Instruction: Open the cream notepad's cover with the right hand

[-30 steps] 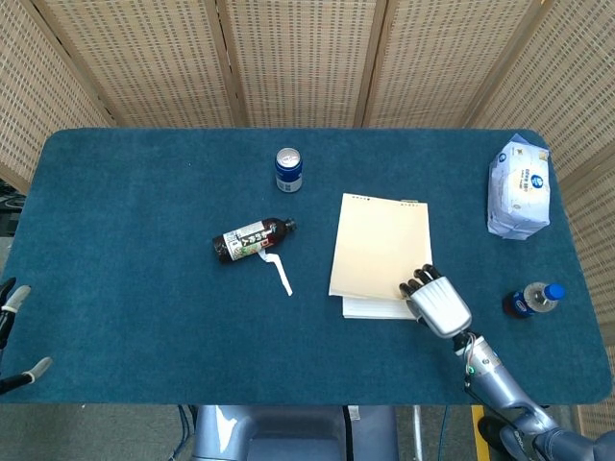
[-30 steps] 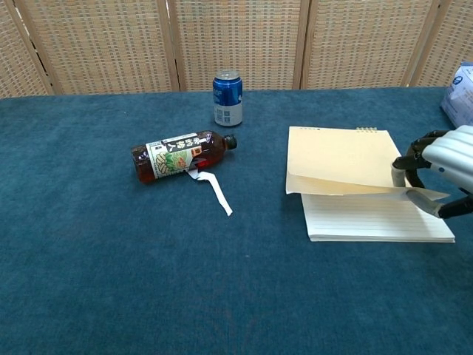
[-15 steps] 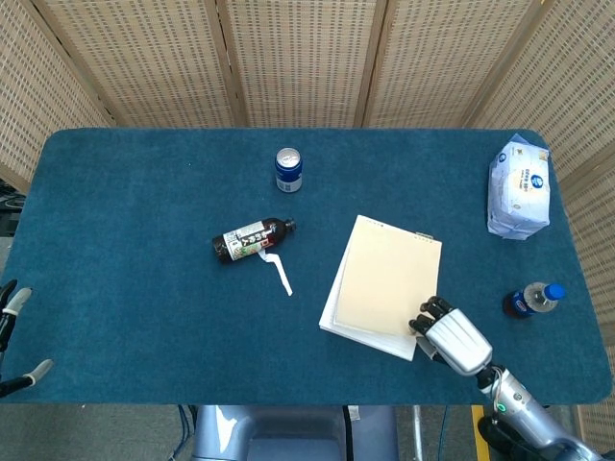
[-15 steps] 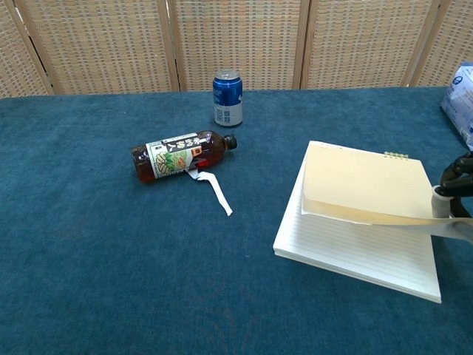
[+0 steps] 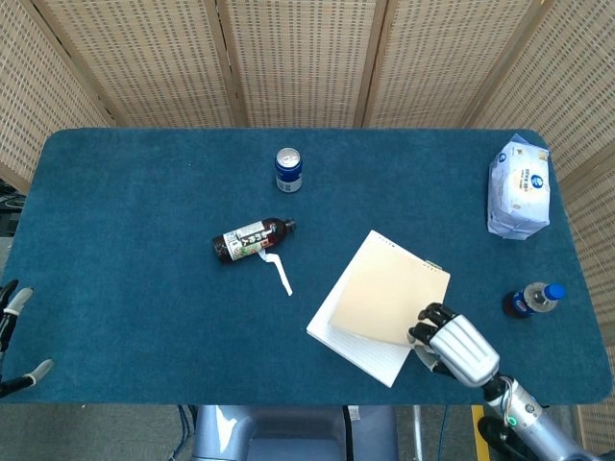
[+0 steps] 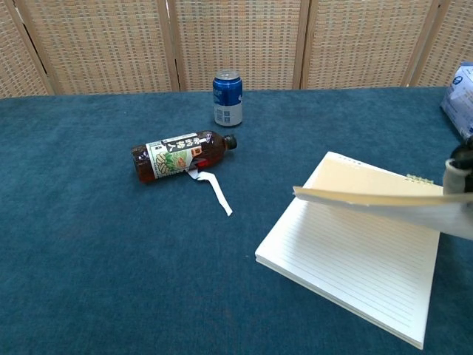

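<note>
Notepad: cream notepad (image 5: pixel 380 307) lies on the front right part of the table, turned at an angle to the table edges; its near corner points toward the front edge.
Cover: cream cover (image 6: pixel 369 194) lifted off the lined pages (image 6: pixel 347 262), hinged at the spiral binding on the far right side; the chest view shows a clear gap between cover and top page.
Right robot hand: right robot hand (image 5: pixel 454 347) at the notepad's right near corner, fingers (image 5: pixel 429 324) clamped on the cover's free edge; it sits close to the front edge of the table.
Left robot hand: left robot hand (image 5: pixel 13 331) only partly in view off the front left corner; two fingertips show, set apart, nothing between them.
Surface: table (image 5: pixel 135 202) covered in dark blue carpet-like cloth, rounded corners.
Room: woven wicker screen panels (image 5: pixel 298 58) stand behind the far edge and along both sides.
Other things: brown tea bottle (image 5: pixel 252 238) lying on its side near the table's middle, a white strip (image 5: pixel 279 272) just beside it; blue can (image 5: pixel 288 169) upright, toward the far edge; white tissue pack (image 5: pixel 519 187) at the far right corner; small blue-capped bottle (image 5: pixel 531 300) standing by the right edge, near the notepad but apart from it.
Open room: bare cloth across the outer left part of the table, and between can and tissue pack along the far edge.
</note>
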